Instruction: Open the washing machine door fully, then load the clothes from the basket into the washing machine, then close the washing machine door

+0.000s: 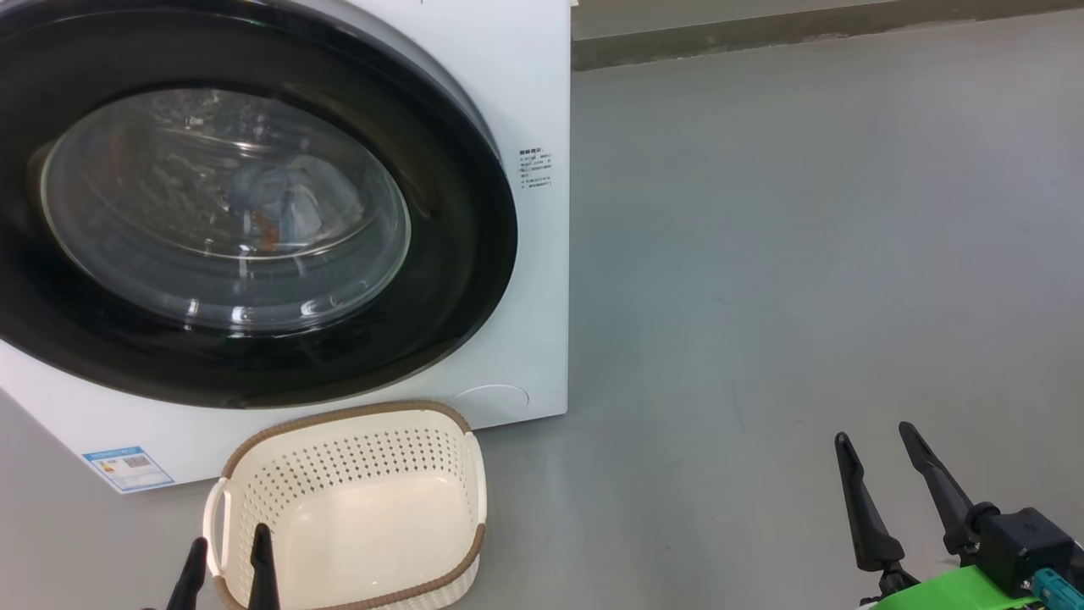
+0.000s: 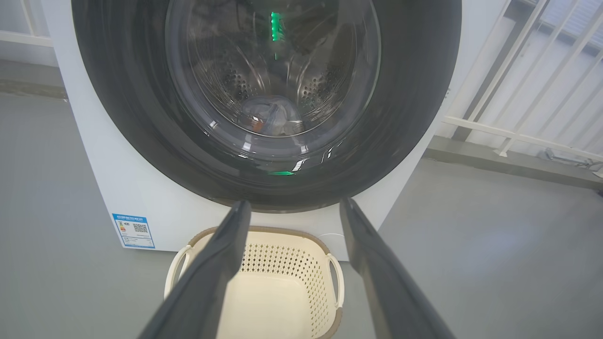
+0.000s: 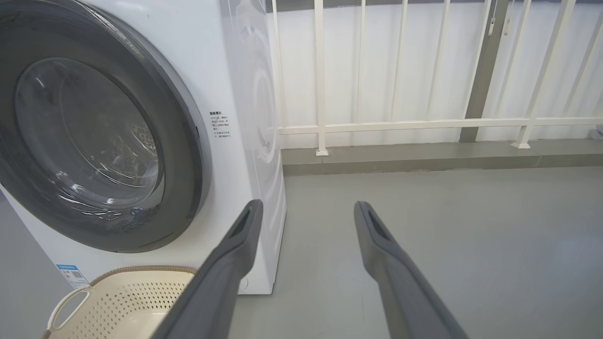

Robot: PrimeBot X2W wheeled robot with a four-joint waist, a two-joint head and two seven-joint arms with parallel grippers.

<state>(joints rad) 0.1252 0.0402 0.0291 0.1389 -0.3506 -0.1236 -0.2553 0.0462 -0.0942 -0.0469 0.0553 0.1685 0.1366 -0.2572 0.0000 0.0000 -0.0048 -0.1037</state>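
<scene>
You'll find the washing machine door (image 1: 254,356) shut at 10 o'clock, seemingly the clothes (image 1: 279,203) behind its glass, the basket (image 1: 347,415) empty at 7, left gripper (image 1: 229,536) and right gripper (image 1: 873,433) spread wide, holding nothing.

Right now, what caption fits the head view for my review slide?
Door shut on the washer, clothes inside, basket empty in front, left hand and right hand open, holding nothing.
</scene>
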